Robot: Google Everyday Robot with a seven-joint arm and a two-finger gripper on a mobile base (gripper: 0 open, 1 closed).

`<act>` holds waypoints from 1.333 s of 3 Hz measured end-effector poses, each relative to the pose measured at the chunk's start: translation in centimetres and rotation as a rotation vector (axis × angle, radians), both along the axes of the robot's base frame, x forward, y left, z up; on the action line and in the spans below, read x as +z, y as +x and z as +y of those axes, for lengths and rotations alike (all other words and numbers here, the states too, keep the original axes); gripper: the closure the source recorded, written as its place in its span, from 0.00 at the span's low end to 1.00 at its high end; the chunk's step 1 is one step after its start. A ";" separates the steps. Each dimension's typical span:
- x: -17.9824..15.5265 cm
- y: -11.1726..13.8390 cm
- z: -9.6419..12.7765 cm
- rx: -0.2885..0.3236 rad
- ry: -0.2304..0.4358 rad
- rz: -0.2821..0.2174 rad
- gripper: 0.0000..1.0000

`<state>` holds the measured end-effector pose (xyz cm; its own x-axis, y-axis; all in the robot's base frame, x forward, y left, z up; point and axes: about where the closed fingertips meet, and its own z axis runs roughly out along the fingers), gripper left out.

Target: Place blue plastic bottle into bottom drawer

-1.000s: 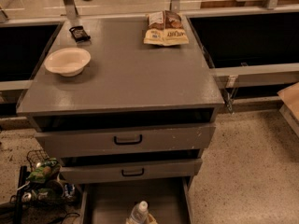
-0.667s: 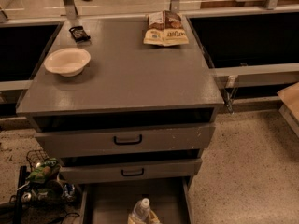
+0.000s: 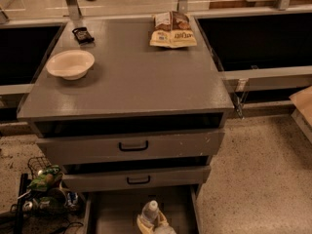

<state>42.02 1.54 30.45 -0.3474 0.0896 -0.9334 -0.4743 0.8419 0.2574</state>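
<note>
**Blue plastic bottle (image 3: 149, 212) reaches the open bottom drawer (image 3: 108, 214); letting go and pulling clear appear to be all that remains.**

Camera view: the gripper (image 3: 154, 226) shows at the frame's lower edge, inside the drawer. Its jaws are clamped on the bottle. The bottle stands roughly upright right at the jaws, white cap up, over the drawer floor. Well beyond the jaws, a bowl (image 3: 70, 64) and a snack bag (image 3: 173, 31) sit on the counter (image 3: 131, 82).

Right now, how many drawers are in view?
3, stacked: top drawer, middle drawer, and bottom drawer pulled out with the blue plastic bottle inside, gripper at the bottle's base.
</note>
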 end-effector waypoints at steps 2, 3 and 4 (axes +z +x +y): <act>-0.9 0.4 0.0 -0.026 -0.034 -0.018 1.00; -2.2 1.6 -0.2 -0.088 -0.128 -0.067 1.00; -2.2 1.6 -0.2 -0.088 -0.128 -0.067 1.00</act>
